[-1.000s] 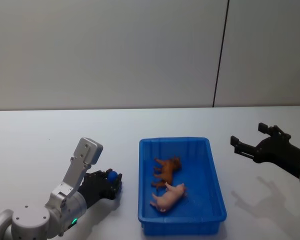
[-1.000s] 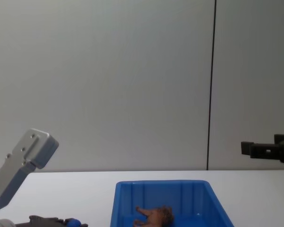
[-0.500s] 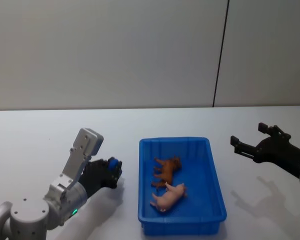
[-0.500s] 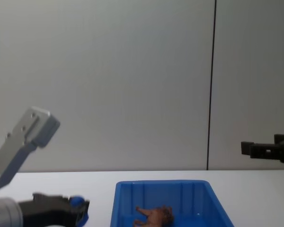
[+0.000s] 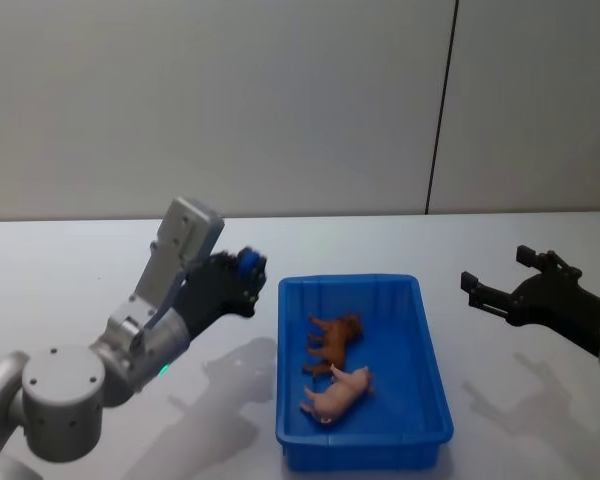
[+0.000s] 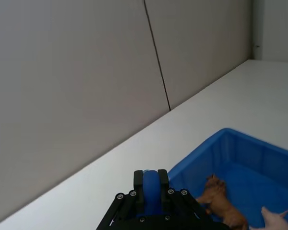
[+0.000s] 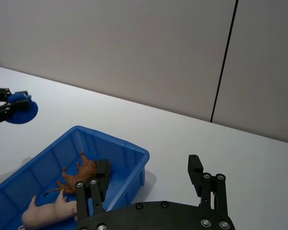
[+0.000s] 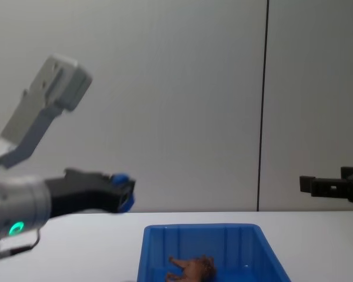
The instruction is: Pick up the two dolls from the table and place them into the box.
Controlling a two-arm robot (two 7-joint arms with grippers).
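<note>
Both dolls, the brown lion figure [image 5: 334, 338] and the pink pig figure [image 5: 336, 393], already lay inside the blue box [image 5: 430, 385], so the job looked finished, with the left gripper [image 5: 246, 272] pinched closed on a blue object above the table [image 5: 70, 270] beside the box and the right gripper [image 5: 495, 277] spread open and empty, well off to the other side.

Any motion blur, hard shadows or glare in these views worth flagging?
Head view: soft grey shadows of both arms on the table, no glare; the brown doll and pink doll in the box read clearly. Chest view: the left gripper is smeared by motion blur, while the right gripper is crisp. Both wrist views: even, diffuse light.
</note>
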